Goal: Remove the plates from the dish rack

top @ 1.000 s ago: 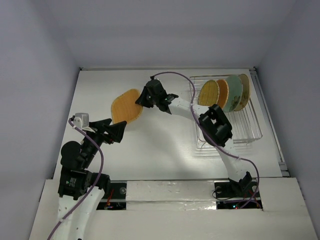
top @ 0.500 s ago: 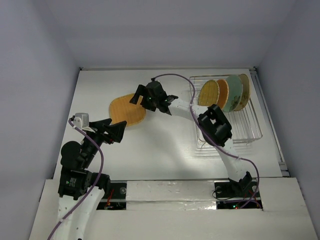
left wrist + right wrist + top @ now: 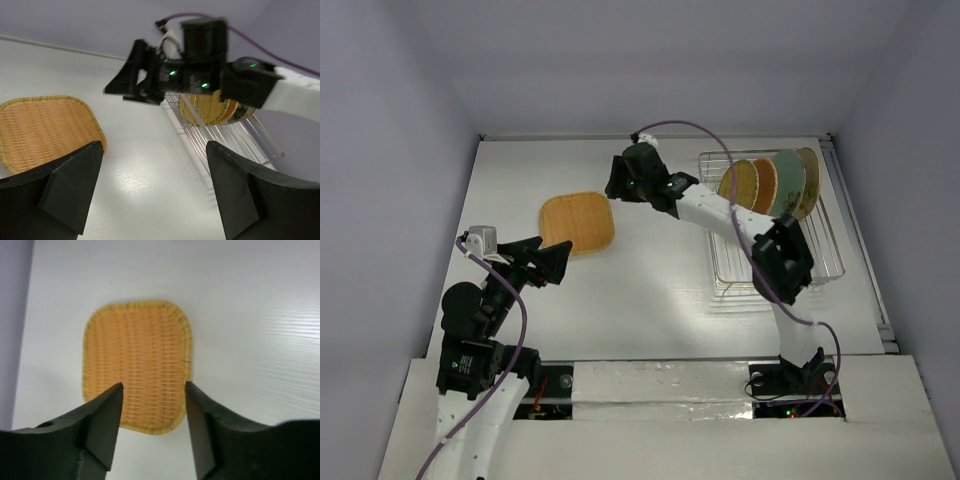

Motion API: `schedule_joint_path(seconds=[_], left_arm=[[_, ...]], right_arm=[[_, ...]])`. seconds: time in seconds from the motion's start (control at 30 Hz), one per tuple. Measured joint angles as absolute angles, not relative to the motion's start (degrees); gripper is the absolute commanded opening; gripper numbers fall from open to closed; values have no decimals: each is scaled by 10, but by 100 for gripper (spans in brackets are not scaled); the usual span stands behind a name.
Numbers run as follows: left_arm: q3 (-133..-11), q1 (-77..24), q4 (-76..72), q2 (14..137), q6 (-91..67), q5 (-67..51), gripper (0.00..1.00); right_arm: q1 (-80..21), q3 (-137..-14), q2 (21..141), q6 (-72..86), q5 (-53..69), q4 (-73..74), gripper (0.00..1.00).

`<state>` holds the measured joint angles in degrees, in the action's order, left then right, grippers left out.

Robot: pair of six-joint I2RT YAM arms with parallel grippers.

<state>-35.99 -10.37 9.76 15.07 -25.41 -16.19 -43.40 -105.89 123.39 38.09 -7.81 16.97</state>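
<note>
The orange rounded-square ribbed plate [image 3: 578, 222] lies flat on the table at the left; it also shows in the left wrist view [image 3: 45, 130] and the right wrist view [image 3: 137, 362]. My right gripper [image 3: 620, 183] is open and empty, above and just right of it [image 3: 153, 386]. My left gripper [image 3: 560, 262] is open and empty, near the plate's front edge [image 3: 154, 150]. The dish rack [image 3: 820, 272] stands at the right. It holds two orange-yellow round plates [image 3: 738, 186], a pale green plate [image 3: 786, 185] and a beige floral plate [image 3: 809, 180], all upright.
White walls close the table at the back and both sides. The rack's front half [image 3: 775, 255] holds no plates. The right arm's purple cable [image 3: 680, 130] arcs over the rack's left end.
The right gripper laid the orange square plate flat on the table, let go of it and drew back toward the rack. The left arm has not moved.
</note>
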Motion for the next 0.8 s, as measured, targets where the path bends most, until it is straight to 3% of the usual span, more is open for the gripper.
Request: schedule_joint_path(seconds=[0.03, 0.07, 0.13, 0.17, 0.2, 0.23, 0.33, 0.4, 0.43, 0.53, 0.8], left_arm=[[-360, -104, 98, 151, -254, -161, 80], [-360, -104, 98, 151, -255, -161, 77], [-360, -104, 98, 151, -254, -160, 66], [-360, -104, 97, 151, -256, -160, 54], [-360, -104, 97, 151, -255, -160, 53], [-360, -104, 98, 151, -254, -161, 38], [-360, -104, 97, 151, -256, -161, 25], [-360, -103, 98, 151, -256, -160, 24], [-360, -101, 97, 151, -256, -161, 24], [-360, -99, 97, 151, -256, -161, 30], [-360, -97, 97, 152, -256, -163, 35]], right_arm=[[-431, -1053, 1210, 364, -95, 173, 9], [-429, -1039, 1177, 348, -114, 174, 0], [-418, -991, 1097, 326, -146, 177, 0], [-406, -937, 1016, 310, -165, 179, 0], [-393, -931, 1005, 308, -170, 182, 0], [-371, -902, 958, 296, -181, 183, 0], [-288, -824, 838, 270, -224, 185, 0], [-239, -785, 789, 257, -261, 194, 13], [-222, -770, 775, 252, -272, 201, 32], [-188, -736, 765, 235, -285, 219, 59], [-151, -717, 840, 198, -260, 236, 57]])
